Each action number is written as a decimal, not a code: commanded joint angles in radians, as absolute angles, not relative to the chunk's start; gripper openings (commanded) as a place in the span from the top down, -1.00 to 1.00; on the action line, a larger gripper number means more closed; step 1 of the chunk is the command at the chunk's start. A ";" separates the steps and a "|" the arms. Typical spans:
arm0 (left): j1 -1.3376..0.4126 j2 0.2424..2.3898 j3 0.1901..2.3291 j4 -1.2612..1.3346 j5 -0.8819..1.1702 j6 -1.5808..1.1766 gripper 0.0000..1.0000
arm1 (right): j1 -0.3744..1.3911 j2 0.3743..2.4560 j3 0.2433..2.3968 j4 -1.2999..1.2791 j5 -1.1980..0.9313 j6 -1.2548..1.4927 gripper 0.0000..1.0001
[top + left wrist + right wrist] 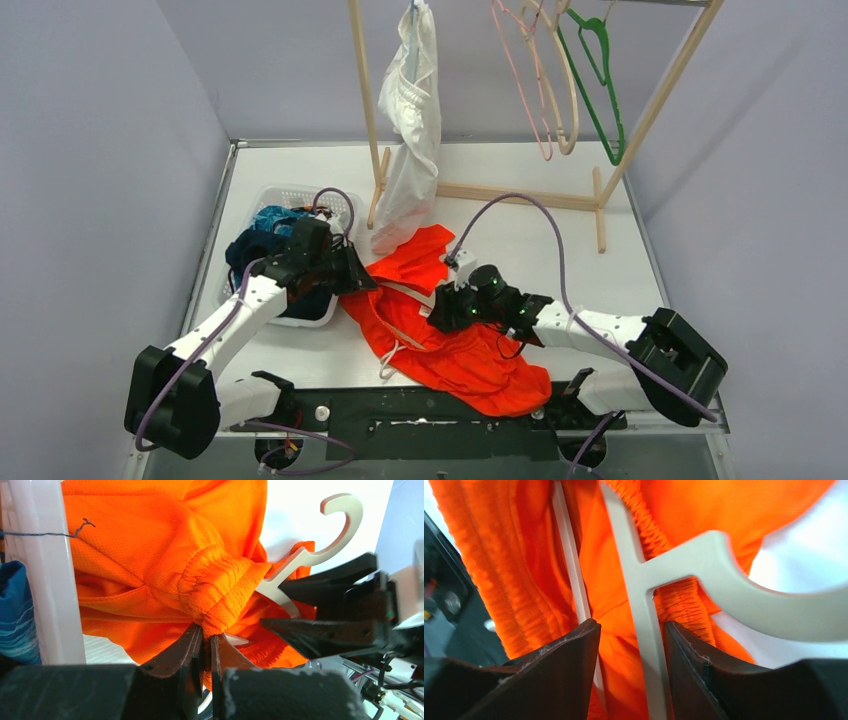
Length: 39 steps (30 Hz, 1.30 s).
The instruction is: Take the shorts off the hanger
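The bright orange shorts (455, 350) lie spread on the table between the two arms, still threaded on a white hanger (310, 555). My left gripper (355, 280) is shut on a bunched piece of the orange waistband (220, 595); in the left wrist view its fingertips (207, 635) pinch the fabric tightly. My right gripper (440, 305) is open. Its fingers (631, 630) straddle the hanger's straight bar (644, 610) and some orange cloth (524, 555), with a gap left on one side. A white pair of shorts (412, 110) hangs on the rack at the back.
A white basket (285, 195) at the left holds teal-blue shorts (270, 222) and dark navy shorts (245, 250); its wall (45, 580) stands close to my left gripper. The wooden rack (520, 195) carries bare pink (530, 80) and green (600, 70) hangers.
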<state>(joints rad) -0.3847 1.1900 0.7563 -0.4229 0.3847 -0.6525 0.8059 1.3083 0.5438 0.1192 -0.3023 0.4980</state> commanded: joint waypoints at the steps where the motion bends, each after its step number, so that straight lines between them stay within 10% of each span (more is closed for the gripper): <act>1: -0.388 1.142 0.793 -0.408 0.376 -0.661 1.00 | 0.920 1.276 0.508 0.203 -0.145 0.336 0.03; 9: -0.388 1.123 0.825 -0.458 0.350 -0.617 1.00 | 0.947 1.180 0.511 0.165 0.006 0.244 0.79; 16: -0.337 1.163 1.024 -0.646 0.228 -0.456 1.00 | 0.949 0.915 0.429 0.104 -0.268 -0.009 1.00; 23: -0.301 1.244 1.103 -0.660 0.205 -0.524 1.00 | 0.964 0.772 0.563 -0.247 -0.161 -0.099 1.00; 39: -0.162 1.270 0.988 -0.609 0.399 -0.504 1.00 | 0.971 0.422 0.461 -0.157 -0.164 -0.136 1.00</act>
